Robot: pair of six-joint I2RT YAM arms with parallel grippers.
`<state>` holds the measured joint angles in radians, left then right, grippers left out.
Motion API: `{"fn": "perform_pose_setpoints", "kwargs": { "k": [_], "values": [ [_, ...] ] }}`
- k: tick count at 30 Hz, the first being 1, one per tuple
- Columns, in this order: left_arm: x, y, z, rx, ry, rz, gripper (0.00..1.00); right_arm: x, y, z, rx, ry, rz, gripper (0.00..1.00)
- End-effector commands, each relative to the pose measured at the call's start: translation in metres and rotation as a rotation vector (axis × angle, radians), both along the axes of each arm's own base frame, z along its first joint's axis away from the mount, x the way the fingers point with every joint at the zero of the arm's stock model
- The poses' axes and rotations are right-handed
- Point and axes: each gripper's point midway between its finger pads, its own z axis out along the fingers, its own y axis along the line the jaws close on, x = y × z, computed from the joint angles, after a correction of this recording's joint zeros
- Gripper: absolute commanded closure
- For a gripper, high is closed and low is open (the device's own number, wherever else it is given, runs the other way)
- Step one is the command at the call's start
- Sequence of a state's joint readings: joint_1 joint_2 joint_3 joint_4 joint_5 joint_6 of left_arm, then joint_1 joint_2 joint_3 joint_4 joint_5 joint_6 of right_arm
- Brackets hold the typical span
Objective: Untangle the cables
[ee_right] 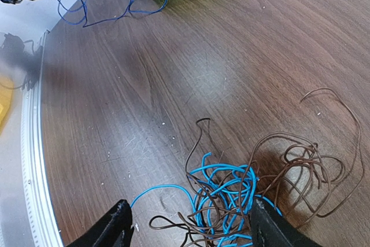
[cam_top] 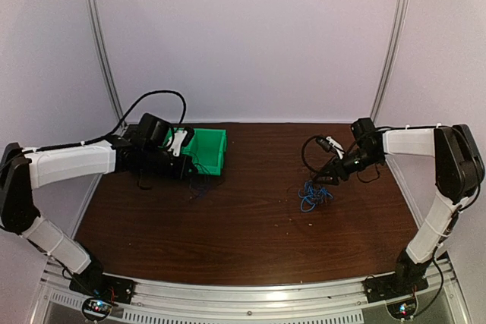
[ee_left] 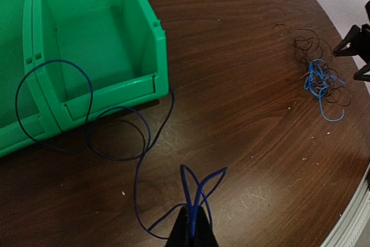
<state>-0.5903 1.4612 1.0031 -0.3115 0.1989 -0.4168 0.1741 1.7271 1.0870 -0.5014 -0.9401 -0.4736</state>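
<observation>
Left gripper (ee_left: 189, 229): fingers pinching the dark blue cable (ee_left: 140, 166), which loops beside the green bin (ee_left: 147, 39), far left
Right gripper (ee_right: 191, 224): fingers spread astride the tangle of cables (ee_right: 228, 198)
Tangle of cables: bright blue and dark, right side of the table (ee_right: 173, 56)

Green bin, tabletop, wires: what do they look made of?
Green bin: moulded plastic, semi-gloss; uniform colour, ribbed walls, soft sheen.
Tabletop: dark wood grain, likely laminate or veneer; fine scratches show pale.
Dark blue wire and the light-blue-and-dark tangle: probably plastic-insulated strands; thin, and they hold springy loops.
</observation>
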Motion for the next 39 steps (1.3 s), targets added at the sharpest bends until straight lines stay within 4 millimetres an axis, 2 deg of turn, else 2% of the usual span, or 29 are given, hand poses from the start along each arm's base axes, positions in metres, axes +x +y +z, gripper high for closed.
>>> {"fn": "perform_pose_setpoints", "kwargs": {
  "k": [1, 4, 10, 12, 14, 16, 18, 24, 27, 30, 39],
  "values": [
    [0.029, 0.013, -0.012, 0.031, -0.052, 0.162, 0.99, 0.002, 0.001, 0.004, -0.008, -0.025, 0.010, 0.29],
    [0.043, 0.025, -0.030, 0.108, -0.070, 0.235, 1.00, 0.002, 0.001, 0.004, -0.009, -0.025, 0.011, 0.29],
    [0.058, 0.026, -0.055, 0.141, -0.072, 0.277, 0.99, 0.002, 0.001, 0.002, -0.010, -0.020, 0.012, 0.29],
    [0.062, 0.027, -0.057, 0.135, -0.081, 0.306, 0.81, 0.002, 0.001, 0.002, -0.010, -0.020, 0.012, 0.29],
    [0.066, 0.026, -0.057, 0.119, -0.096, 0.316, 0.69, 0.002, 0.001, 0.002, -0.011, -0.020, 0.013, 0.29],
    [0.069, 0.025, -0.060, 0.119, -0.099, 0.326, 0.61, 0.002, 0.001, 0.001, -0.011, -0.017, 0.012, 0.29],
    [0.072, 0.025, -0.066, 0.129, -0.087, 0.329, 0.58, 0.001, 0.001, 0.000, -0.011, -0.013, 0.013, 0.29],
    [0.078, 0.026, -0.090, 0.146, -0.052, 0.331, 0.60, 0.001, 0.001, -0.003, -0.011, -0.003, 0.015, 0.29],
    [0.077, 0.027, -0.102, 0.159, -0.029, 0.331, 0.57, 0.001, 0.001, -0.004, -0.012, 0.001, 0.017, 0.29],
    [0.081, 0.026, -0.106, 0.145, -0.042, 0.342, 0.56, 0.000, 0.001, -0.004, -0.013, 0.002, 0.017, 0.29],
    [0.094, 0.030, -0.113, 0.082, -0.065, 0.381, 0.73, 0.001, 0.001, -0.008, -0.015, 0.014, 0.018, 0.29]
  ]
}}
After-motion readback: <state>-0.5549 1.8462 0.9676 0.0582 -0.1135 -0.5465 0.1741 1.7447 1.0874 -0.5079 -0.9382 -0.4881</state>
